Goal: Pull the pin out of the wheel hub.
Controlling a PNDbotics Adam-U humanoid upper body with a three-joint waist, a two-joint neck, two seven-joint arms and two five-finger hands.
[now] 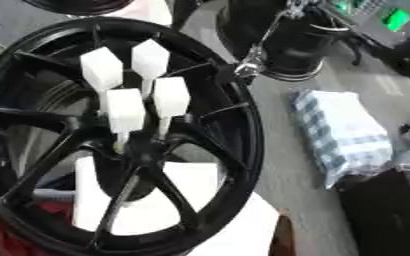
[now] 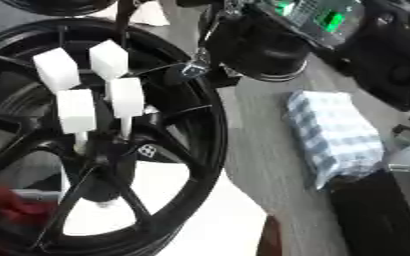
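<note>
Centrally, black wheel hub seen lying over white surface; four white block-headed pins seated upright near centre. Checked cloth bundle lies right. One hand visible; finger state cannot be told.

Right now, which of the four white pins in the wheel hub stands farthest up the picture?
The upper-right pin. Its white block head tops the cluster, just above the upper-left pin, while the two lower pins sit nearer the hub.

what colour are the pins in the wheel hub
White pins, against the black wheel; clearest in the left eye view.
</note>
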